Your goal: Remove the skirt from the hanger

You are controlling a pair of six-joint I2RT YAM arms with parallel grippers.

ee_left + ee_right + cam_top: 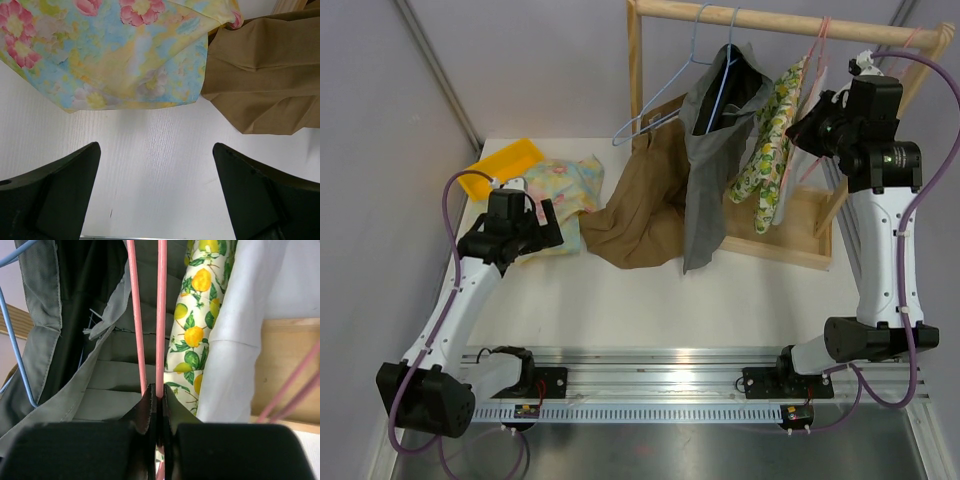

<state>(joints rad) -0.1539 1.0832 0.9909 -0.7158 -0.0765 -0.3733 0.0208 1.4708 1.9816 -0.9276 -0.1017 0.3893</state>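
At the back of the white table (pixel 720 300), find a wooden rack (pixel 790 22) with two garments hung from its rail, a brown garment (pixel 640 215) slumped from its foot onto the tabletop, and a floral cloth (pixel 565 195) heaped further left. Take the lemon-print skirt (pixel 767 150) for the task's thing, most likely: hangs at the right end of the rail on a pink hanger (pixel 161 315), just beside a grey garment (pixel 705 170) on a blue hanger (pixel 715 60), with a white layer (pixel 235 340), probably its lining, showing along its right side. Looks like thin woven cotton: light, soft, limp, nothing stiff to push against, not fragile, likelier to snag on the wire than to slide free. Cannot tell how fastened to the hanger. Expect folding and dragging, so take hold high, at the top edge close by the hanger, pinching print and white layer together in one doubled fold rather than the loose hem. Steady the thin, springy wire at the same time. Note the right gripper (pixel 156 395) up beside the skirt, jaws closed on a strand of the pink hanger's wire, no cloth between them. Note the left gripper (pixel 155 150) low over bare table, just short of the floral cloth and the brown garment, fingers spread wide, holding nothing.
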